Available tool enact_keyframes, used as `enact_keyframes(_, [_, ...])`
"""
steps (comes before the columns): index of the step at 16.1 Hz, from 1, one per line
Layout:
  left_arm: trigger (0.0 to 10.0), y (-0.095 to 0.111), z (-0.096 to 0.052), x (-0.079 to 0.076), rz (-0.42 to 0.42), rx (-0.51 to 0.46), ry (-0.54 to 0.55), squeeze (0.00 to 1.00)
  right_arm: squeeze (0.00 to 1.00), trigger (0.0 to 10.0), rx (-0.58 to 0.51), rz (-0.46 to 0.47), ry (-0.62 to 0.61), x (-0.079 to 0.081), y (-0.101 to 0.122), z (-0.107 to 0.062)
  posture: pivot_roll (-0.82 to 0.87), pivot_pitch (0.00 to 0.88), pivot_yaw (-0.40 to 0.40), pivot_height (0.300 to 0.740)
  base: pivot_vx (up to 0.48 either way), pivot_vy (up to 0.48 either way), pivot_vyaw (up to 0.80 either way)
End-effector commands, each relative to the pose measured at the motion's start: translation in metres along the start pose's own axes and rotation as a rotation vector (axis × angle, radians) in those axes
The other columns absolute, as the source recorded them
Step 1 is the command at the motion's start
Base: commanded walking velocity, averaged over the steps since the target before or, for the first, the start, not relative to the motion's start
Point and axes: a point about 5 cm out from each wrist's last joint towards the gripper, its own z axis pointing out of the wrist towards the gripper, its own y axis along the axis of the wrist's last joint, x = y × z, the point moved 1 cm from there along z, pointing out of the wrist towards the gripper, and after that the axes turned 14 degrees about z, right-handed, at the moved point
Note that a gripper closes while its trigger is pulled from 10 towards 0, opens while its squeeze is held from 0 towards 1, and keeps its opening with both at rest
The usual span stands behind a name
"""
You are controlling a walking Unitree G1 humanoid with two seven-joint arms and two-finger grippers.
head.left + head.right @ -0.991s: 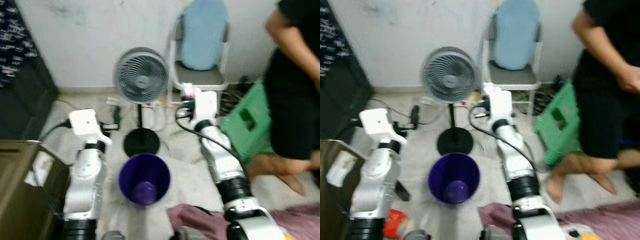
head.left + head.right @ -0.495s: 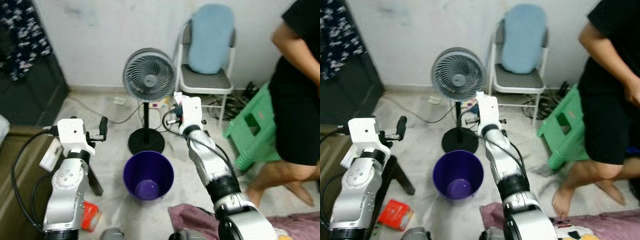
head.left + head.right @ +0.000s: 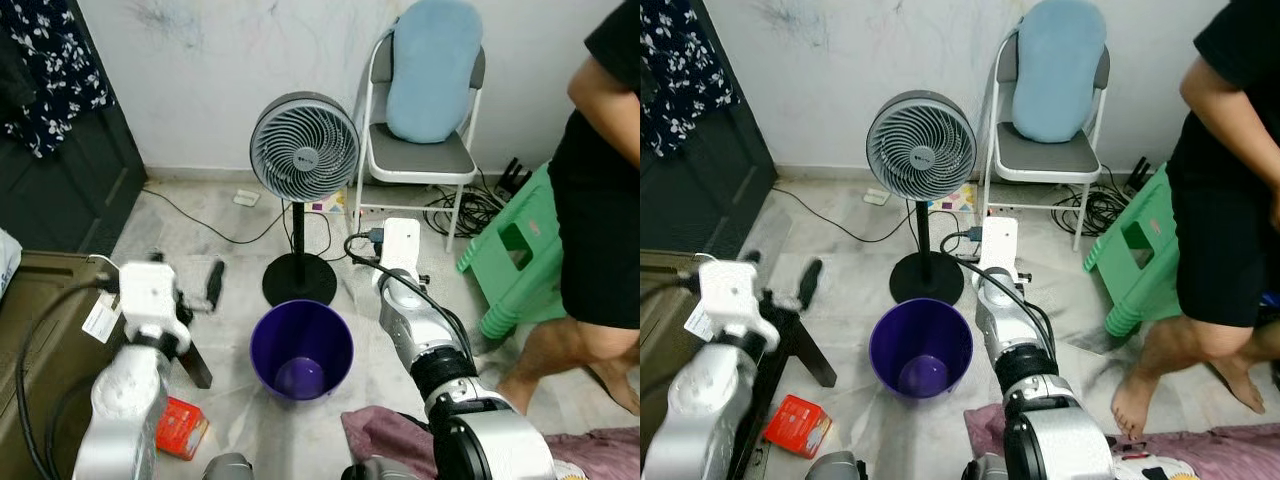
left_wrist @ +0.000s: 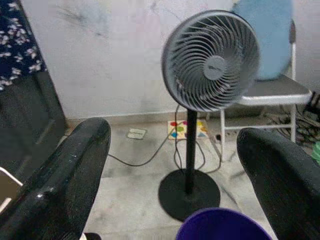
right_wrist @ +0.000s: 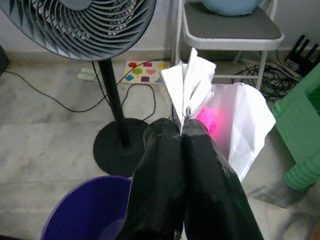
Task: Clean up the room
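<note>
right hand [image 5: 182,131] clenched on paper [image 5: 220,117] has pulled back beside the bin [image 3: 301,350]; your left hand [image 4: 175,175] hangs released. drop comes next.

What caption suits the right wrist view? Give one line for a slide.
Right claw shut on a crumpled white wrapper, to the right of the purple bin beside the standing fan.

glossy purple plastic bin [image 3: 301,348], crinkled white paper wrapper [image 5: 220,112], matt green plastic stool [image 3: 518,250], smooth marble-look floor [image 3: 240,260]
</note>
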Motion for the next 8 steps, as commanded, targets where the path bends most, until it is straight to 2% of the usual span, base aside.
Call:
enact_keyframes(1, [10.0, 0.008, -0.002, -0.002, 0.017, -0.015, -0.01, 0.0, 0.0, 10.0, -0.004, -0.003, -0.001, 0.003, 0.003, 0.002, 0.1, 0.0, -0.005, 0.74, 0.0, 0.0, 0.0])
enact_keyframes(2, [10.0, 0.01, -0.005, -0.006, 0.014, -0.011, -0.023, 0.0, 0.0, 10.0, -0.006, -0.007, 0.005, 0.005, 0.003, 0.003, 0.11, 0.0, 0.004, 0.74, 0.0, 0.0, 0.0])
enact_keyframes(6, [10.0, 0.015, -0.012, -0.01, 0.011, -0.003, -0.056, 0.0, 0.0, 10.0, -0.015, 0.011, -0.025, 0.011, 0.004, 0.004, 0.12, 0.011, 0.026, 0.74, 0.0, 0.0, 0.72])
enact_keyframes(8, [10.0, 0.018, -0.017, -0.011, 0.024, -0.002, -0.091, 0.0, 0.0, 10.0, -0.012, 0.014, -0.081, 0.007, 0.002, 0.004, 0.13, 0.023, 0.031, 0.74, 0.0, 0.0, 0.0])
